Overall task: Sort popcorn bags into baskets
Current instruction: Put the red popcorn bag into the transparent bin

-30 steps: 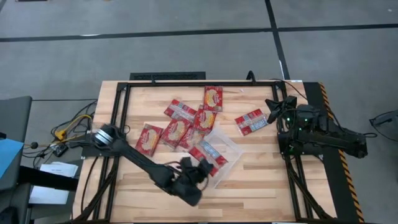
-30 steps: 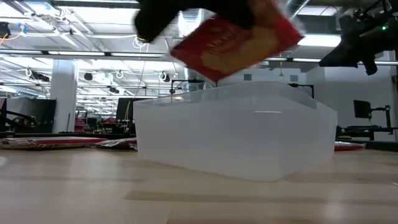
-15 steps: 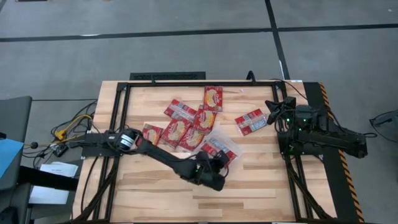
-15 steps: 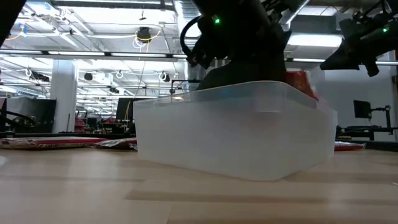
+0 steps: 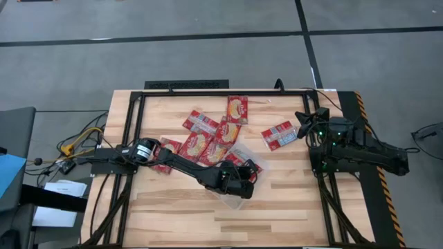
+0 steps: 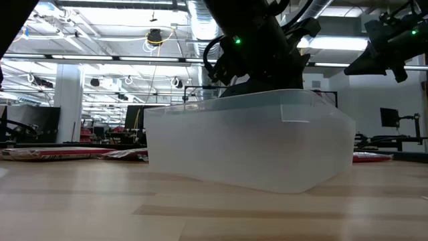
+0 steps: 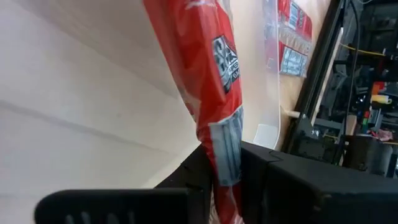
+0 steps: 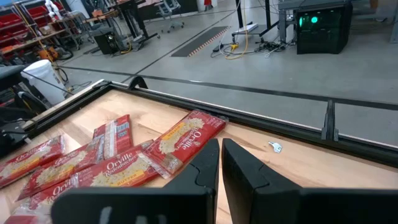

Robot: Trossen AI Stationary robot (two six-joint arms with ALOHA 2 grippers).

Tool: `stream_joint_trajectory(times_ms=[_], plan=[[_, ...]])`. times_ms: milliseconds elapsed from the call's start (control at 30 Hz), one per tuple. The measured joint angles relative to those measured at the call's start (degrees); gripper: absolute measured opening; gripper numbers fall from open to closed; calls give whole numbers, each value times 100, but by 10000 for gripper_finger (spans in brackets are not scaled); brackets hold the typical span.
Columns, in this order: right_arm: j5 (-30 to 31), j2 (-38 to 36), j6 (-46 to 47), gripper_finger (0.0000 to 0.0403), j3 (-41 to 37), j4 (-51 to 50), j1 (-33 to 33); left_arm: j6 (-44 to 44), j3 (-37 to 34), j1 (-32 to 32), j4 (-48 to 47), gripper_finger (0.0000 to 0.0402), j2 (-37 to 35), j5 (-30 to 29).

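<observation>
My left gripper is over the clear tray at the table's middle, shut on a red popcorn packet. In the low view the gripper stands just above the tray, and the packet is hidden. Several more red packets lie flat on the table to the far left of the tray. One packet lies to the tray's far right. My right gripper waits at the right side, shut and empty, and shows in its own wrist view. My left gripper pinches the packet's end with the grey-blue label patch between its two fingers. The packet runs straight out from the fingers, standing on edge, beside the tray's clear wall. Whether its far end rests on the tray, I cannot tell.
A black metal frame runs around the wooden tabletop. Bare wood lies along the table's near side. Cables hang off the left edge.
My left gripper has carried the packet toward the far right, over the tray. It has gone down, so the packet now sits behind the tray's wall in the low view. The tray's right corner has shifted slightly.
</observation>
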Motion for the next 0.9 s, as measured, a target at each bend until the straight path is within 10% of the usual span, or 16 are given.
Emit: stream_joint_trajectory(times_ms=[567, 900], plan=[[-4, 0, 1, 46, 0, 38, 0, 311, -7, 21, -15, 201, -89, 338], [-6, 0, 2, 46, 0, 41, 2, 511, 2, 36, -143, 232, -372, 756]])
